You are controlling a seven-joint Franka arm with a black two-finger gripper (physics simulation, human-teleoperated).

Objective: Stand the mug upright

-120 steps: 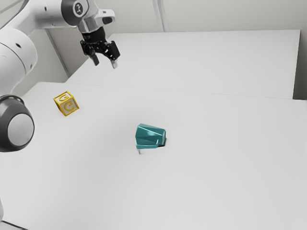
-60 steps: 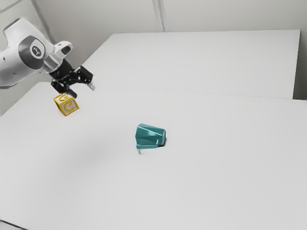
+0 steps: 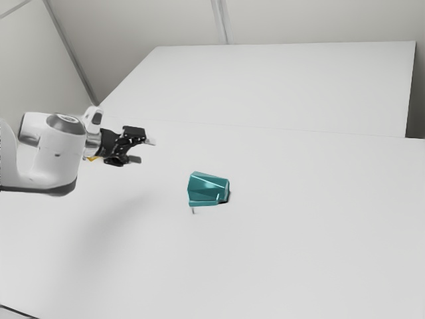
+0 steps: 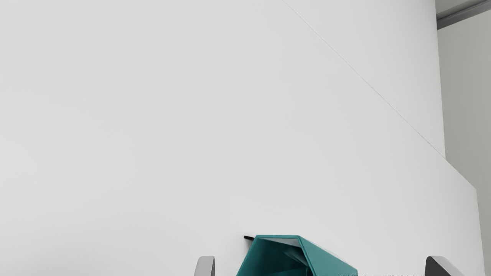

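Observation:
In the exterior view the teal mug (image 3: 208, 189) lies on its side on the white table, its mouth toward the exterior view's left. The black gripper (image 3: 146, 151) hangs above the table, up and to the exterior view's left of the mug, its fingers apart and aimed toward the exterior view's right. In the wrist view the gripper (image 4: 320, 266) stands open, with a wide gap between its fingertips. The mug's open mouth and one side (image 4: 326, 253) appear beyond that gap, touched by neither finger.
A yellow letter block (image 3: 92, 159) is mostly hidden behind the hand at the exterior view's left. The white table (image 3: 299, 232) meets a second white surface (image 3: 285, 86) along a thin seam. A thin dark line runs at the table's lower left corner.
My hand has dropped and tilted from pointing downward to nearly level, swinging first toward the exterior view's left, then slightly back right. It now covers most of the block. The mug has stayed put.

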